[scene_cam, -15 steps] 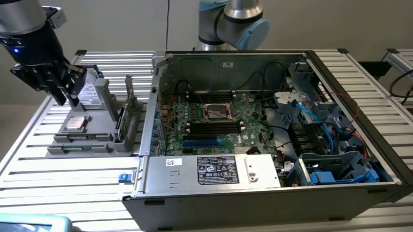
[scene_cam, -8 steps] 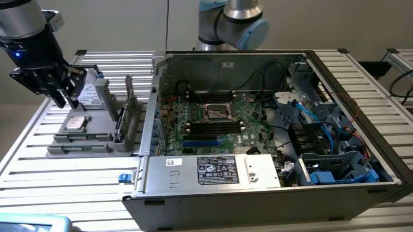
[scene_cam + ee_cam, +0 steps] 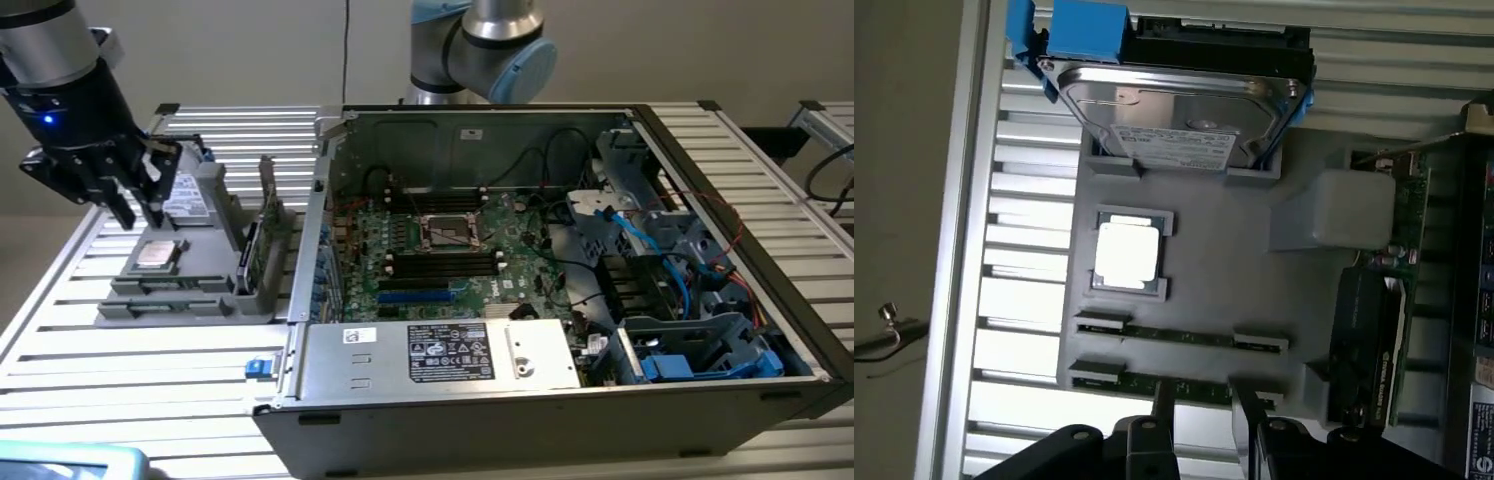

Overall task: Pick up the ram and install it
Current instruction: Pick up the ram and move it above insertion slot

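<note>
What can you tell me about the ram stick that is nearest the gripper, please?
The ram is a long, narrow, dark-green stick standing on edge in the grey holder, each end seated in a grey clip. A second, similar stick lies parallel beside it, on the side of the silver processor. The open gripper hangs above it, not touching.

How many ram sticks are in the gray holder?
2. Both stand in the gray holder: one ram stick nearer the processor, the other ram stick beside it, by the open pincer. The pincer covers the holder's edge, but no other is hidden.
</note>
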`<action>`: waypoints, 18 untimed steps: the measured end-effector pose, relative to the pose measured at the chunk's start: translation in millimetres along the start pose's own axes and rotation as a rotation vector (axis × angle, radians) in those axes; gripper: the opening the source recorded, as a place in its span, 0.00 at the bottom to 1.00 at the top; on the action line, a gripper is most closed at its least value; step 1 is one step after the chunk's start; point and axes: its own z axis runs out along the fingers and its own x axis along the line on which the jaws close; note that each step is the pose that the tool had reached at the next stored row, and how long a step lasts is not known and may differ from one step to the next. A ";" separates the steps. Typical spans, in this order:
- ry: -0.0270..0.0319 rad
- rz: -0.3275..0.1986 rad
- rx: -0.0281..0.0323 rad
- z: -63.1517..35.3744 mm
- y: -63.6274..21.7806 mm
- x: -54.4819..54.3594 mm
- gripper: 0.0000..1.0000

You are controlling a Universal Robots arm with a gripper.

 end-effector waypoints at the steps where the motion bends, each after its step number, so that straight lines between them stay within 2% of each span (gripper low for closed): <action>1: 0.0006 -0.020 0.0007 0.8 0.0 0.0 0.36; 18: 0.0106 -0.328 0.0109 14.0 -0.4 -0.4 0.36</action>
